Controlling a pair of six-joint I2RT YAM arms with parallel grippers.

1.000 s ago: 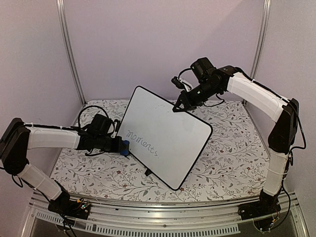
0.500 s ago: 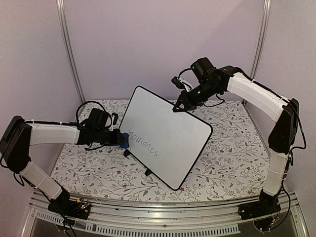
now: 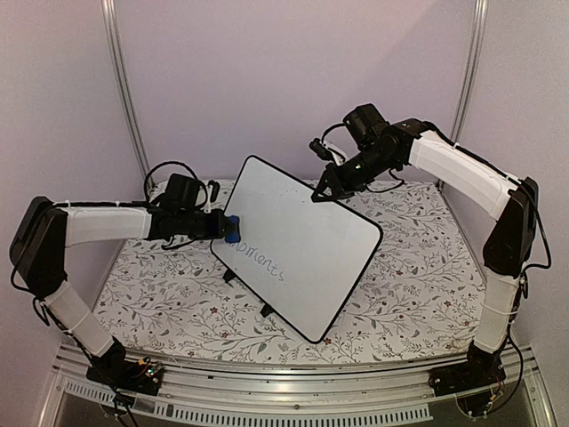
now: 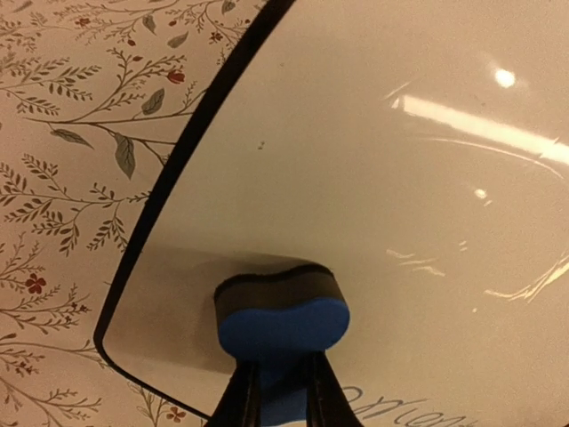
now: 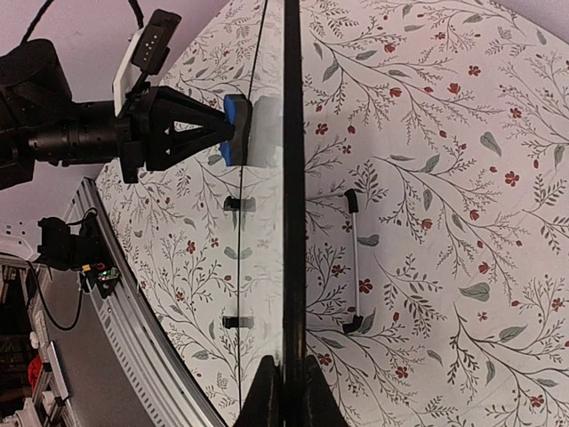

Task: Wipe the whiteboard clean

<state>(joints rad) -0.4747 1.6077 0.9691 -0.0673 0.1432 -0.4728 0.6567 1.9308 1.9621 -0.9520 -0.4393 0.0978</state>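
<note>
Holds blue eraser, clamped in left hand, against whiteboard just upper-left of writing, with right hand pinched on rim.

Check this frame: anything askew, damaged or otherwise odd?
Nothing stands out. The whiteboard leans on its feet, the right gripper shut on its top edge; the left gripper presses the blue eraser near its left corner, beside the writing.

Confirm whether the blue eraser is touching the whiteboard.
Touching. The right wrist view, edge-on, shows the eraser meeting the whiteboard with no gap; the left wrist view agrees.
</note>
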